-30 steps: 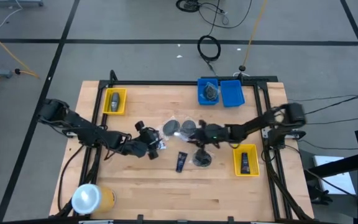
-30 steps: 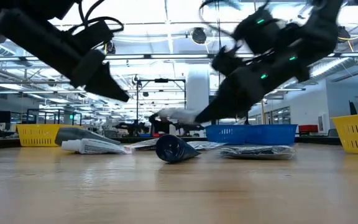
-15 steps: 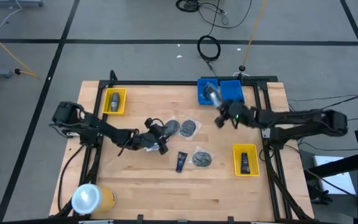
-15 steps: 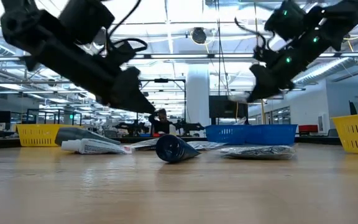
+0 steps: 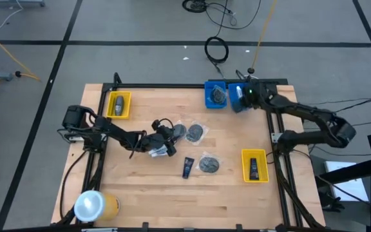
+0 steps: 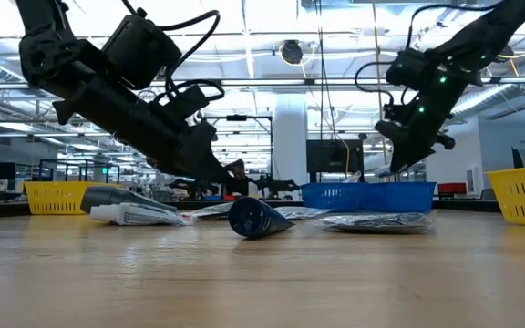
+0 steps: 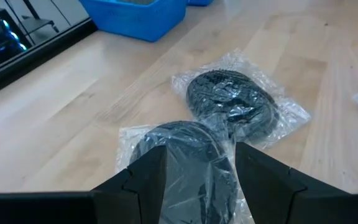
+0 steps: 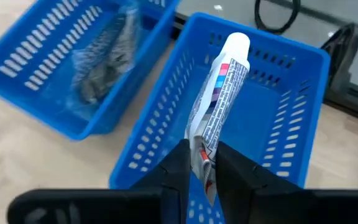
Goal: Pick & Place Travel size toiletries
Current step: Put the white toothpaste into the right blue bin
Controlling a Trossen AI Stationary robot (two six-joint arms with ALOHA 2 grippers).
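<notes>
At the table's near left corner stands a big yellow tub [image 5: 95, 205] with a white lid. Toward the near right edge a yellow bin [image 5: 255, 165] holds a dark mini bottle [image 5: 254, 169]. Near the table's middle, a dark tube [image 5: 188, 167] and a bagged grey disc [image 5: 209, 164] lie side by side. Just beyond them the left gripper [image 5: 167, 139] hovers low over a second bagged disc [image 7: 188, 158], its fingers [image 7: 146, 177] spread apart with the bag between them, gripping nothing. A third bagged disc [image 7: 230, 101] lies touching that one. At the far left corner another yellow bin [image 5: 118, 105] holds a small bottle [image 5: 118, 104]. At the far edge the right gripper [image 8: 199, 163] is clamped on a white tube with red-blue marks [image 8: 219, 89], held over the right-hand blue bin [image 8: 294, 68]; the left-hand blue bin [image 8: 22, 55] holds a bagged item [image 8: 103, 61].
</notes>
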